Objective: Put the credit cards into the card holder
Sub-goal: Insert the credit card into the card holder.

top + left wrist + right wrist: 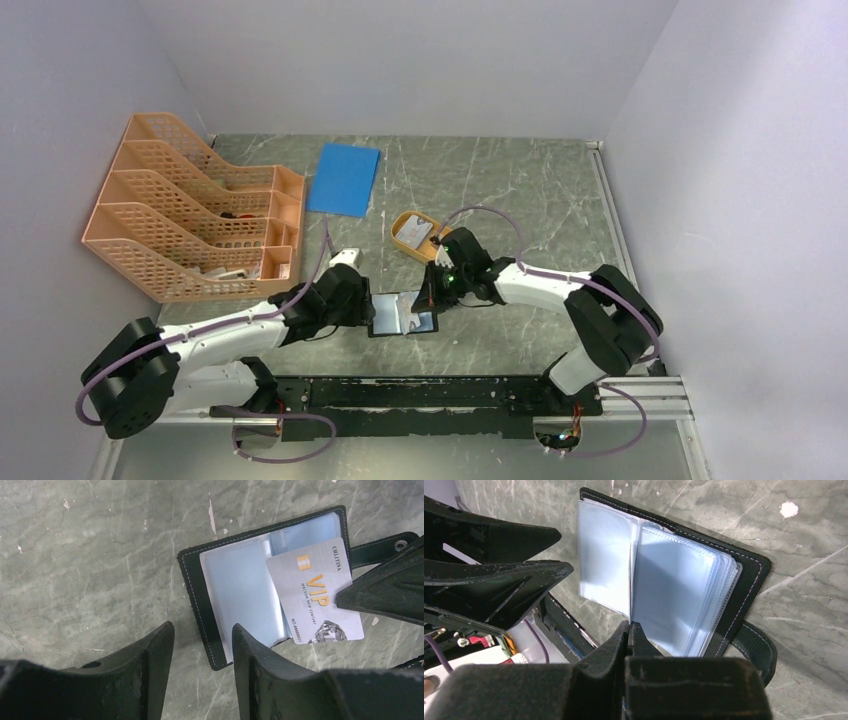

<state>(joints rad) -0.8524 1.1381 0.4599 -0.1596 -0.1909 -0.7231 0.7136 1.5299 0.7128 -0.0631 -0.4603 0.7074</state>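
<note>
— Okay, where's the card holder [403, 316] on your screen?

— Flat on the table [520, 190], open, just ahead of the arm bases and between my two claws. On the left wrist view its clear pockets face up inside the black cover.

— And the card?

— One silvery credit card [315, 597], gold "VIP" on it, lies tilted across the holder's pages, with one end sticking out past the holder's edge. My right gripper [629, 630] is pinched on that card's edge. From its own camera the fingers meet with no gap, tips right at the stack of pockets.

— Left side?

— My left gripper [202, 642] is at the holder's corner, fingers parted partway, bare table and the cover's corner between them, gripping nothing. One finger [250, 655] overlaps the cover's edge, but I can't tell if it touches.

— Any other cards?

— Pale spare cards [421, 232] sit in the orange dish [398, 222], just behind the right gripper.
</note>
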